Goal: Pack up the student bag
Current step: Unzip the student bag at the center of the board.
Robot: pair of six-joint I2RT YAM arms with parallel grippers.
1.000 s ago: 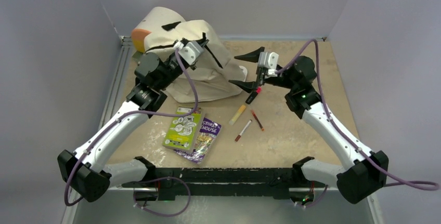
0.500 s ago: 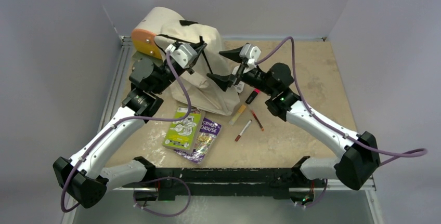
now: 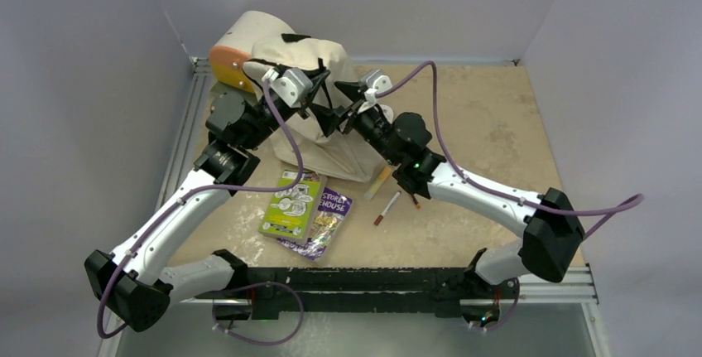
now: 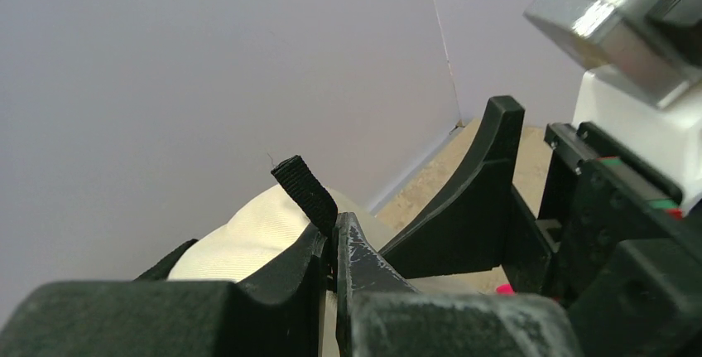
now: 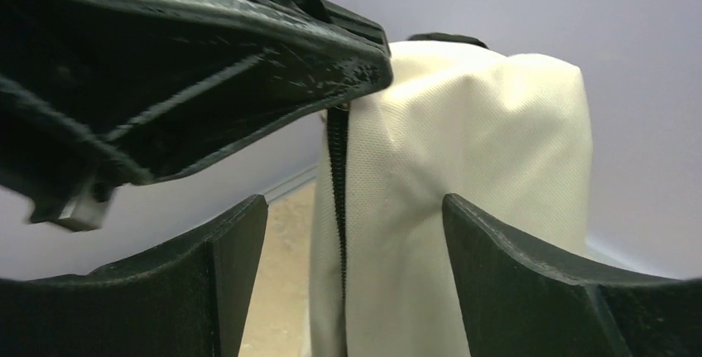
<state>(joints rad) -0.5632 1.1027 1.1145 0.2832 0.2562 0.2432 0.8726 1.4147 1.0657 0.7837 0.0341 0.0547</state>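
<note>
At far-left corner of table (image 3: 497,125): bag (image 3: 331,137) stands upright, its top lifted; cream fabric, black trim.
Behind bag: cream drum with orange end (image 3: 228,63), touching the bag's left rear as seen from above.
Left gripper (image 3: 317,98): over the top of the bag, to its front.
Left claw state: fingers pressed together on a black tab (image 4: 305,191) at the bag's top; the tab's free end sticks up above the fingertips in the left wrist view.
Right gripper (image 3: 338,107): just beside the left gripper, on its right, facing the bag's front edge.
Right claw state: jaws spread wide, holding nothing.
Right wrist view: black zipper (image 5: 338,191) runs down the bag's edge, framed between the two open fingers (image 5: 223,274); contact with the cloth cannot be told.
Gripper spacing: left gripper's finger crosses the top of the right wrist view, very near; touching or not cannot be told.
Near bag, front: green book (image 3: 290,204) flat on the table, lying partly over a purple book (image 3: 327,216).
Right of books: yellow marker (image 3: 379,181) with its far end under the right arm; white-and-red pen (image 3: 387,208) near it, apart.
Under right arm: red pencil (image 3: 411,200), partly hidden.
</note>
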